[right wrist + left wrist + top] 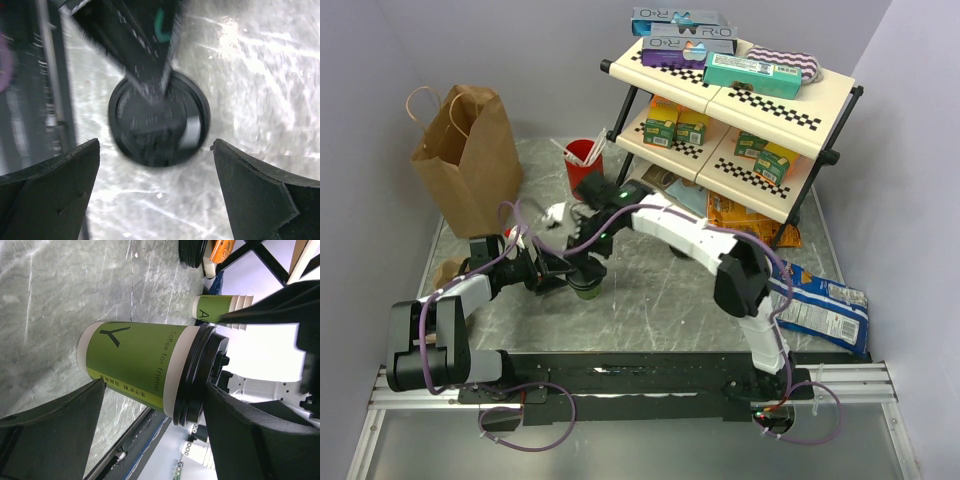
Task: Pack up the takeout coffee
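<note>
Nearest, a black rail (620,385) along the worktop's (660,300) near edge carries the two arm bases. Both arms reach inward and meet left of centre, over the coffee (585,291).

The coffee (140,365) is a green paper cup with a black lid (157,120). It stands upright on the grey marbled worktop, base down and lid up, so its long axis runs straight up and down. The left wrist camera is turned on its side, so there the cup appears to lie across the picture, base at left and lid at right.

The right gripper (155,145) hangs directly above the cup and points down at the lid. Its two dark fingers (50,195) are spread wide, one on each side of the lid and clear of it. A blurred dark part crosses over the lid from the far side.

The left gripper (155,385) comes in low from the left, level with the cup's side. It is also open, with the cup seen between its fingers (55,440). Whether either finger touches the cup I cannot tell.

A brown paper bag (470,160) stands upright at the far left. A red cup (585,155) stands behind the arms, beside a two-tier shelf (740,100) of boxes.
</note>
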